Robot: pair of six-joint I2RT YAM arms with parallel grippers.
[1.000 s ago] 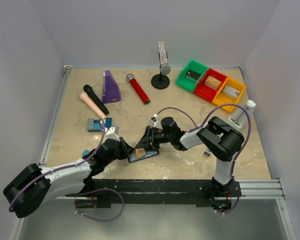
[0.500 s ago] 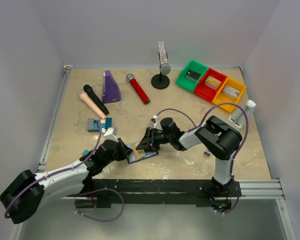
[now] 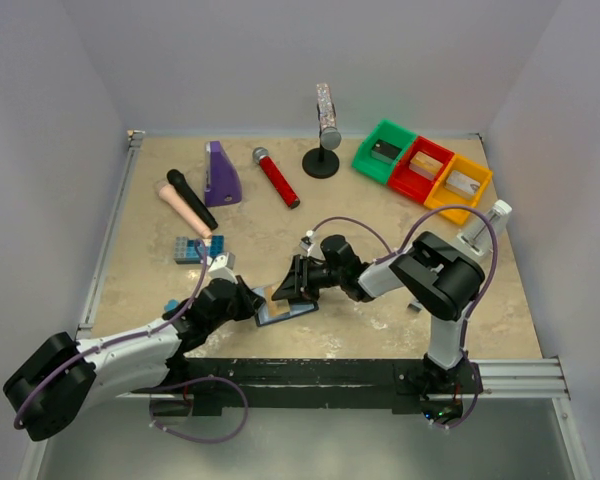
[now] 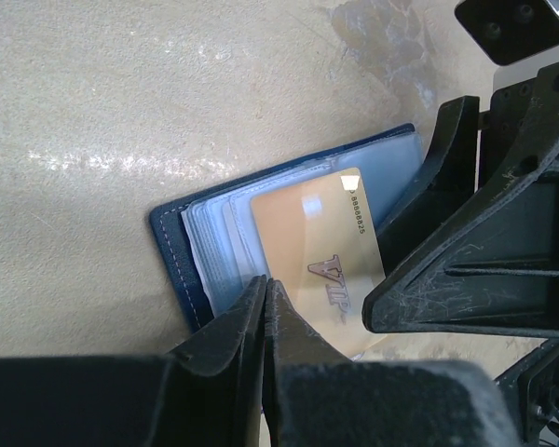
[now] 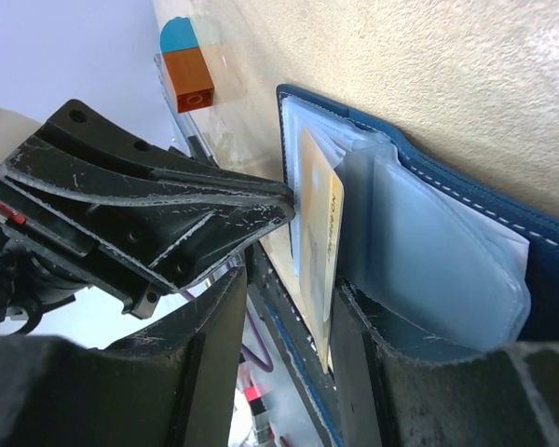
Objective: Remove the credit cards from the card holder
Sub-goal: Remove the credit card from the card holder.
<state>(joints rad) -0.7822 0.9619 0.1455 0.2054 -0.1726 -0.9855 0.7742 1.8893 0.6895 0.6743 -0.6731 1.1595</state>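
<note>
I worry the gold card slips out, or drags the card holder across the table, if my pinch is shallow. My left jaws are closed at its edge, grip unclear; right jaws stand apart over the open navy holder, lying between both arms.

Corner of gold card behind left hand

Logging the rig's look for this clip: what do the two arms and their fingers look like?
Both arms have pale grey links between bulky black joints: left arm, right arm. A thin purple cable loops along each. The fingers are black, flat, triangular frames, scuffed with pale scratches.
</note>
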